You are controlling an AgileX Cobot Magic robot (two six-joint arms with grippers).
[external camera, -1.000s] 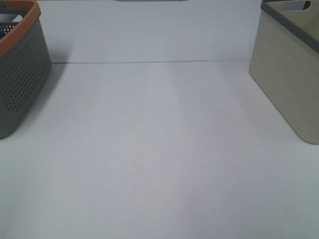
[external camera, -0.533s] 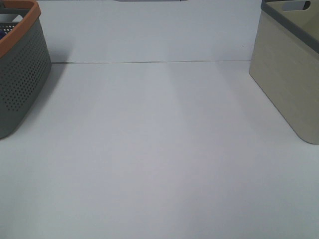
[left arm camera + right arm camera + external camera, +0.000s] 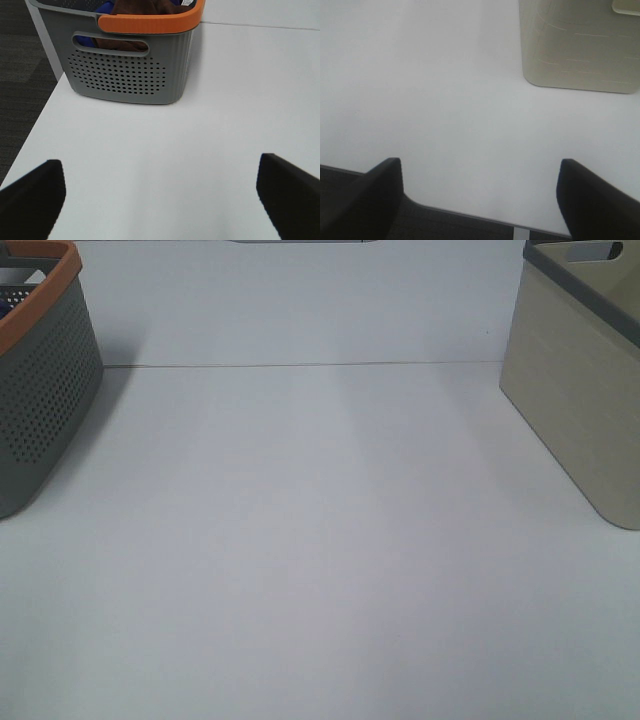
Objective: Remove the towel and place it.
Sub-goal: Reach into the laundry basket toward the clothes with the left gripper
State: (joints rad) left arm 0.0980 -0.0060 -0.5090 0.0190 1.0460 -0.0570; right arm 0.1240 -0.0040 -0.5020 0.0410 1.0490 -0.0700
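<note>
The towel [image 3: 140,7], dark reddish-brown, lies bunched inside the grey perforated basket [image 3: 125,75] with the orange rim; a bit of it shows through the handle slot. A small white tag [image 3: 187,2] peeks out at the rim. My left gripper [image 3: 160,200] is open above the bare table, short of the basket, with nothing between its fingers [image 3: 32,200]. My right gripper [image 3: 480,200] is also open and empty, near the table's edge. Neither gripper appears in the exterior high view, where only a corner of the grey basket [image 3: 40,390] shows at the left and the towel is hidden.
A beige basket [image 3: 580,390] with a grey rim stands at the right, also seen in the right wrist view as the beige basket [image 3: 575,50]. Something blue [image 3: 102,7] lies beside the towel. The white table [image 3: 320,540] drops to dark floor [image 3: 20,75] beyond the grey basket.
</note>
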